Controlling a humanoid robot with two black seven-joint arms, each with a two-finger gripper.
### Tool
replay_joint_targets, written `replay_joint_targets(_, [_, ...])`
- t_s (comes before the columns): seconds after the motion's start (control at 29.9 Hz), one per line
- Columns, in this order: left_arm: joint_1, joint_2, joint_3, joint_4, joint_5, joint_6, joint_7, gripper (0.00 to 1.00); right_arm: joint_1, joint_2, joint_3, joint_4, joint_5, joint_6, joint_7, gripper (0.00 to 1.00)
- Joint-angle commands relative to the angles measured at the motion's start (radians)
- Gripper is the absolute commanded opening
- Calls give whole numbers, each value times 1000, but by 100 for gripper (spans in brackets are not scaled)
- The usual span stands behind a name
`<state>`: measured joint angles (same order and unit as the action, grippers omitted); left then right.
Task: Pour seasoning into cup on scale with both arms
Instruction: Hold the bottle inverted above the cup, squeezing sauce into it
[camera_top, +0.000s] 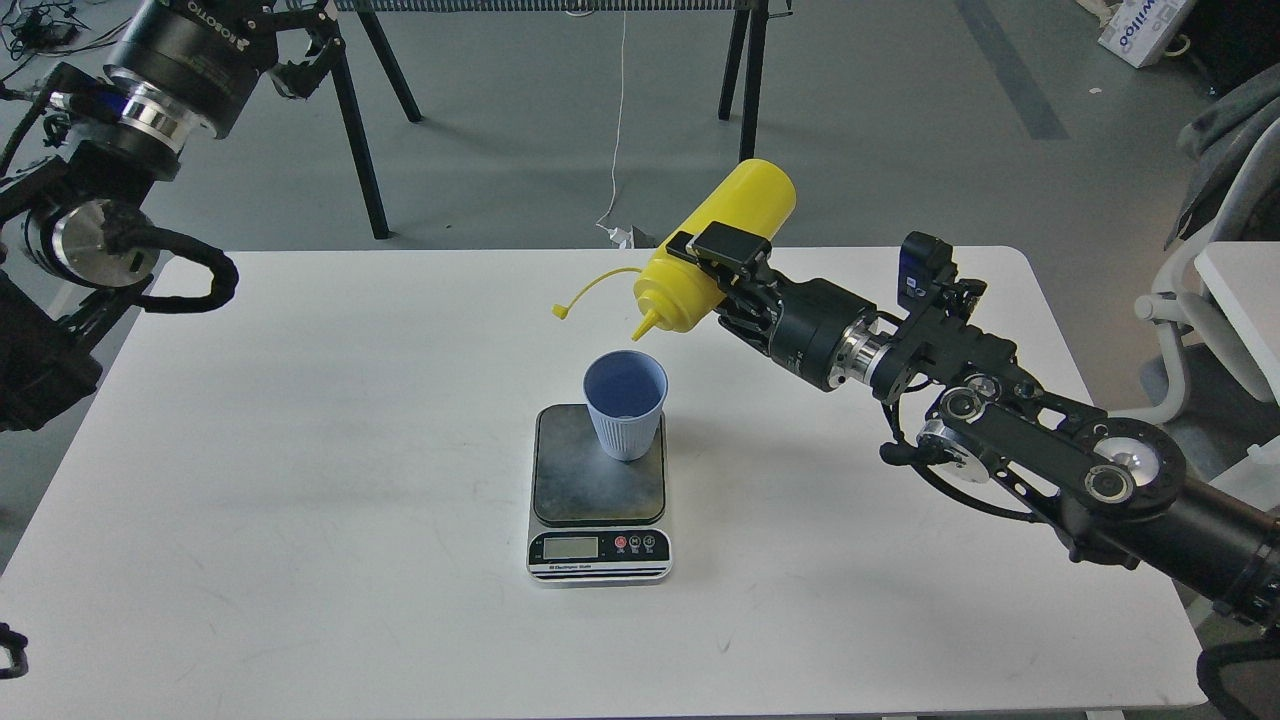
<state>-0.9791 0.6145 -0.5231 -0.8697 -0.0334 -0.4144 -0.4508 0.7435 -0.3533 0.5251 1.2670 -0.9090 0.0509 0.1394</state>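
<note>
My right gripper (718, 280) is shut on the seasoning bottle (740, 210), a yellow squeeze bottle. It holds the bottle tilted over, with the cone nozzle (648, 325) pointing down and left, just above and right of the cup's rim. The cap strap (592, 293) hangs out to the left. The pale blue ribbed cup (625, 405) stands upright on the dark plate of the scale (580, 485) at the table's middle. No stream shows from the nozzle. My left gripper (308, 62) is raised at the top left, far from the table, open and empty.
The white table (300, 450) carries only the scale. Black stand legs (360, 150) and a white cable (615, 150) are on the floor behind it. A white chair (1210, 290) stands at the right, and a box (1140, 30) at the top right.
</note>
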Motion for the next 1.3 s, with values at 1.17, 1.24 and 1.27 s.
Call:
replay_joint_targets(1.17, [2,34,0,0,3,-1,0,100,586,-46,-580,-31,-436,-79,-92,28])
replay_joint_targets(1.24, [2,34,0,0,3,-1,0,100,593,-42,-608,-31,-450,-80,-92,27])
replay_joint_targets(1.27, [2,34,0,0,3,-1,-2,100,591,-38,-616,-32,-452,-83,-92,27])
